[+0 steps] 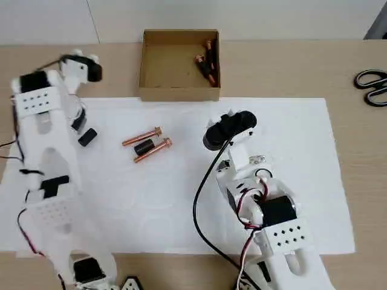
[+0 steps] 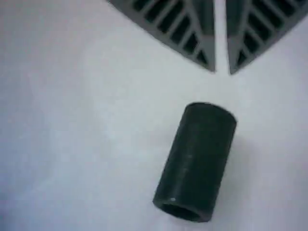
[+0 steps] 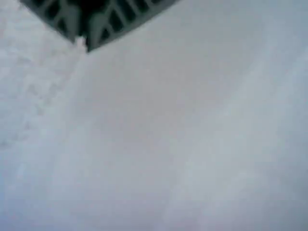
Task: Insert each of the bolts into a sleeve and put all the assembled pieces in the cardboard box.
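jaws on the left arm are held barely parted with nothing between them, just short of a short black cylindrical sleeve (image 2: 195,161) that is laid on its side on the white paper sheet (image 1: 181,205), probably lined up for a grab. right jaws are pressed together, empty, parked low over bare paper, likely so the middle is left free. two copper-coloured bolts (image 1: 142,136) are laid loose mid-sheet with a second black sleeve (image 1: 144,147) tucked between them. a few assembled pieces (image 1: 205,63) are already dropped in the brown cardboard box (image 1: 145,66) on the wooden bench (image 1: 302,66). black scissors (image 1: 372,86) are set well aside. nothing is seen blocking the sleeve.
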